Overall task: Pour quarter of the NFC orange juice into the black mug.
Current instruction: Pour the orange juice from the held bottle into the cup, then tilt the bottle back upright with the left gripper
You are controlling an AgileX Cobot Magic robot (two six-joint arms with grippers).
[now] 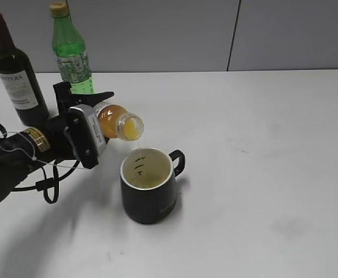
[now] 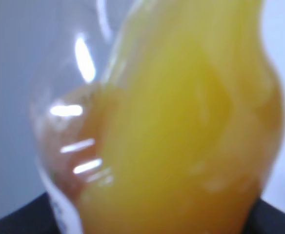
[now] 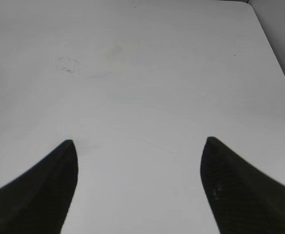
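My left gripper (image 1: 94, 124) is shut on the NFC orange juice (image 1: 116, 121), an uncapped clear bottle held tipped on its side with its open neck pointing right, above the back rim of the black mug (image 1: 148, 193). A thin stream of juice falls from the neck into the mug, which has a little juice at the bottom of its white inside. The mug's handle points right. In the left wrist view the orange juice (image 2: 191, 122) fills the frame, blurred. My right gripper (image 3: 140, 146) is open and empty over bare table; it does not show in the exterior view.
A dark wine bottle (image 1: 15, 72) and a green bottle with a yellow cap (image 1: 70, 49) stand at the back left, behind my left arm. The white table (image 1: 261, 150) stretches to the right of the mug; its right edge shows in the right wrist view (image 3: 279, 58).
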